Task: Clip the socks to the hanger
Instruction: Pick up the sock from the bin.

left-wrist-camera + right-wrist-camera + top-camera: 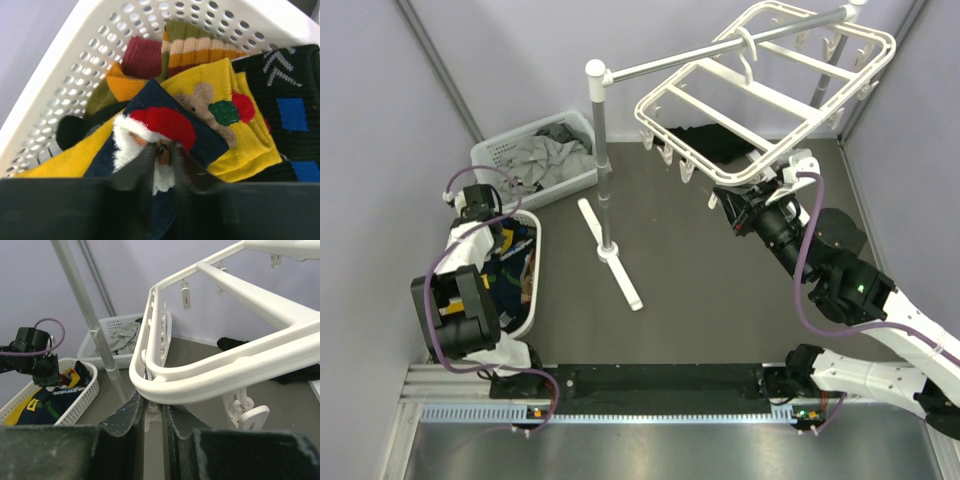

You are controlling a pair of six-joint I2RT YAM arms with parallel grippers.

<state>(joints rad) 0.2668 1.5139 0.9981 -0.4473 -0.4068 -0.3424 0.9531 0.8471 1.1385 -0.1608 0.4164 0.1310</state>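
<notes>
Socks (215,115), bright and multicoloured, fill the white perforated plastic basket (95,65) at 9 o'clock, where the left gripper (162,156) pinches the navy Santa sock (150,107). Right gripper (154,409) clamps a dangling clip (148,421) of the white rectangular plastic hanger (215,374) at 1 o'clock. Grey cloths (548,160) fill another white basket (498,152) at 10 o'clock.

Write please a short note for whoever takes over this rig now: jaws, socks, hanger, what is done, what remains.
Left gripper: in the white basket, jaws shut on the navy Santa sock.
Right gripper: jaws pinched on what looks like a clip under the near rim of the hanger.
The other socks lie in the same basket.
Done: nothing yet; no sock hangs on the hanger in any view.
Left: lift the Santa sock, bring it to the hanger, clip it, then repeat for the rest.
</notes>
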